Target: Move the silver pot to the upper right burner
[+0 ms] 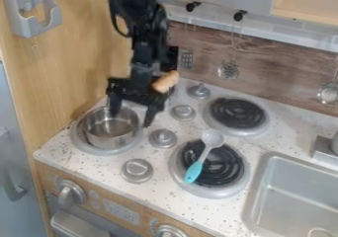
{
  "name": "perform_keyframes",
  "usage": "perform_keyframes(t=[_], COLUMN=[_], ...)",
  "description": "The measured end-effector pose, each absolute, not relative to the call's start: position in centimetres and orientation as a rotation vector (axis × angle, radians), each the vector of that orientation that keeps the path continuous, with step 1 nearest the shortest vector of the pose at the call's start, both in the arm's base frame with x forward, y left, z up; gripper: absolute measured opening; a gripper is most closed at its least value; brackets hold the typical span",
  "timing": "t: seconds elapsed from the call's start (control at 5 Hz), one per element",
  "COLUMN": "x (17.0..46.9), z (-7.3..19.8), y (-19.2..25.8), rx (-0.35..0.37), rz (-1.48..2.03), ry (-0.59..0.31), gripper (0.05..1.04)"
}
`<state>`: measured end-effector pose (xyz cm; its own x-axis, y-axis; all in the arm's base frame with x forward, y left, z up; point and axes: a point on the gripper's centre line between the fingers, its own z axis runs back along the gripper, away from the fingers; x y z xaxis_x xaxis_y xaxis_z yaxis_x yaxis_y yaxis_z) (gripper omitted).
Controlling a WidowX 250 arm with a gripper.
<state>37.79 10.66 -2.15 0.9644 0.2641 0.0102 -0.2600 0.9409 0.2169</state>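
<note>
Pot (109, 143), silver, sits on the left burner (125, 151), its bare metal bottom showing. Above the pot, the gripper (131, 118) stands wide open, gripping nothing. Right of the pot, a blue-handled spoon (212, 138) crosses a coil burner (241, 174); farther right is the sink (253, 201). Below the pot, the front panel (148, 217) bears print.

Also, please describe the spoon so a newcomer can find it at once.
On the speckled white stovetop, find the front burner beside the sink. The spoon lies across its black coil. Its teal handle sets it apart from the hanging metal utensils.
</note>
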Motion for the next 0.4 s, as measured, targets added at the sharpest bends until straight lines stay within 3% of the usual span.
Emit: perform_keyframes(t=[0.2,0.4], x=[37.65,37.56], z=[-3.71,-4.25], y=[11.34,10.55], rx=[0.188,0.138], rz=[0.3,0.291], ry=[0.053,0.067], gripper=[0.947,0.728])
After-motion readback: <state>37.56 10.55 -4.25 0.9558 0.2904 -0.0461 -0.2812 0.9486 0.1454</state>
